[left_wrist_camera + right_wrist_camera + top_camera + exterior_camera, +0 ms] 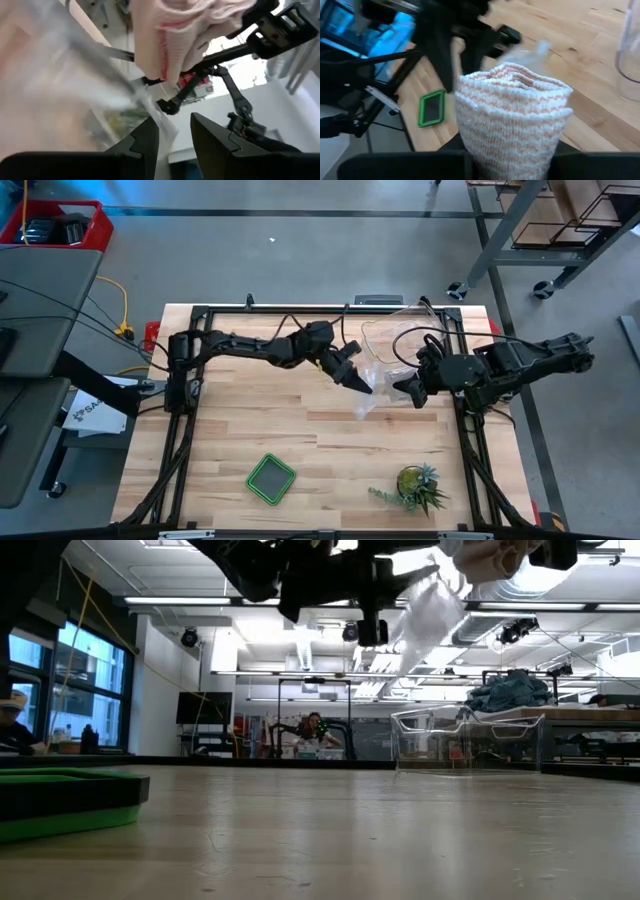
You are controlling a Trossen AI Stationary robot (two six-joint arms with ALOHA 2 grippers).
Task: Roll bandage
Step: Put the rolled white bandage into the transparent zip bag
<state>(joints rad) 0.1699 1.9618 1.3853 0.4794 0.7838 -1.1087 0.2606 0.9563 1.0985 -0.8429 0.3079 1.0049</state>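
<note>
The bandage (512,110) is a short thick roll of white knit with faint pink stripes, held above the middle of the table with my right gripper (408,392) shut on it. It also shows in the left wrist view (175,35). My left gripper (357,380) hangs just to the roll's left at the same height. Its fingers (145,140) are open with only some see-through film between them. A crinkly see-through film (368,400) hangs between the two grippers. What holds it is hidden. My right gripper pinches the roll's near end (510,152) between its two fingers, coming from the table's right and slanting down. The rest of the roll sticks out past the fingertips toward my left gripper, lifted well clear of the table.
A clear plastic tub (400,330) stands at the far edge behind the grippers. A green square tray (271,478) and a small potted plant (415,485) sit near the front edge. People are in the room beyond the table (318,730).
</note>
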